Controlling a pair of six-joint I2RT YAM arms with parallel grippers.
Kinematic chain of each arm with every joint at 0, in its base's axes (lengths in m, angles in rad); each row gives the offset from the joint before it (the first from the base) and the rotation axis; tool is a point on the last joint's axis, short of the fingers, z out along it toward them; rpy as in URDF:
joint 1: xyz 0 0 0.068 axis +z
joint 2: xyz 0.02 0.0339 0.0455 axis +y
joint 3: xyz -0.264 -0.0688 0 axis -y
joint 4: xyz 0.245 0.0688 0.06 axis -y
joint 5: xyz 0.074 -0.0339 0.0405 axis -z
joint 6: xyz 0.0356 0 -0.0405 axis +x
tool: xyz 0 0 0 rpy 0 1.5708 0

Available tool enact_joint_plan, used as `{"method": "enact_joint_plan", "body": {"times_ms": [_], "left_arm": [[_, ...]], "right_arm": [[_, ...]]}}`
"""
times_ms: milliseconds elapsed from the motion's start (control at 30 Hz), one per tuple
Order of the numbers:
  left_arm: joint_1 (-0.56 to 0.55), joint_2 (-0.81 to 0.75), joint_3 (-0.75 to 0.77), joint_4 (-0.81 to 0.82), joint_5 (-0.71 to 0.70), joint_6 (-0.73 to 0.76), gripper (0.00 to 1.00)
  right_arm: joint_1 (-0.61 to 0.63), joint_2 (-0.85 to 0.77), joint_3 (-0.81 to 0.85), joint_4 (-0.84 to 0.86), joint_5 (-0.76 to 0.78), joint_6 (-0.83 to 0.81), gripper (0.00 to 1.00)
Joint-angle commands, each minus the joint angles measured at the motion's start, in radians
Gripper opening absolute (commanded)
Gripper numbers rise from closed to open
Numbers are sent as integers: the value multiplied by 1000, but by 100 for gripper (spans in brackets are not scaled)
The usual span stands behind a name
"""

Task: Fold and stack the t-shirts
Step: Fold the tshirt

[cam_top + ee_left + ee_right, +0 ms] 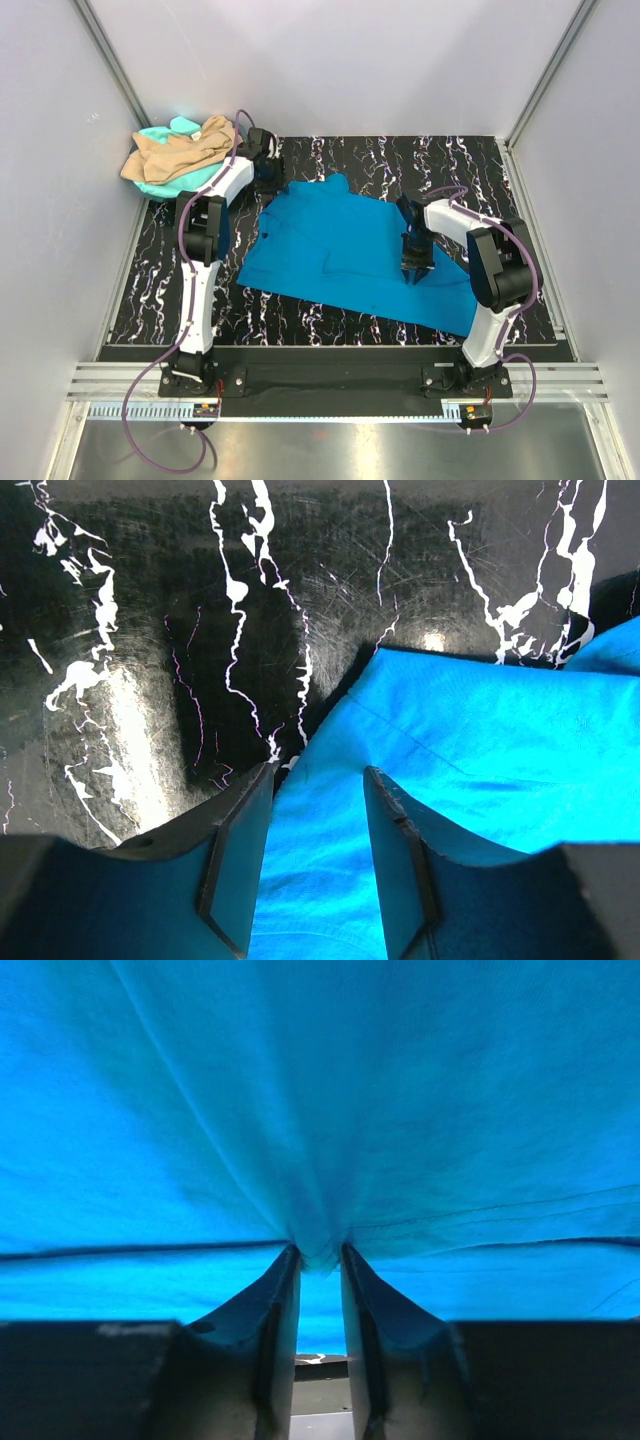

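Note:
The bright blue t-shirt [340, 250] lies spread out and creased in the middle of the black marbled mat [170, 290]. My left gripper [270, 185] is at the shirt's far left corner. In the left wrist view it [318, 770] is open, its fingers standing either side of a strip of blue cloth [480, 740]. My right gripper [413, 272] is over the shirt's right part. In the right wrist view it [318, 1250] is shut on a bunched fold of the blue cloth [320, 1090]. A coral-pink shirt is out of view.
A tan-beige t-shirt [185, 150] lies crumpled on a mint-turquoise one [192, 180] at the mat's far left corner, just beyond my left arm. White walls close in the back and both sides. A metal rail [330, 385] runs along the near edge.

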Motion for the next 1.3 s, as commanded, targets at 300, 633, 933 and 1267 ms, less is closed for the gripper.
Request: {"method": "enact_joint_plan", "body": {"times_ms": [300, 633, 933, 1267], "left_arm": [[12, -63, -19, 12, 38, 7, 56], [12, -41, -24, 70, 22, -6, 58], [3, -35, -22, 182, -54, 32, 37], [-14, -3, -22, 193, 14, 44, 49]], "right_arm": [[8, -4, 108, -77, 147, -27, 1], [-102, -8, 191, -102, 348, -75, 0], [-248, 96, 349, -77, 438, -107, 1], [-292, 217, 535, -68, 395, -118, 2]]}}
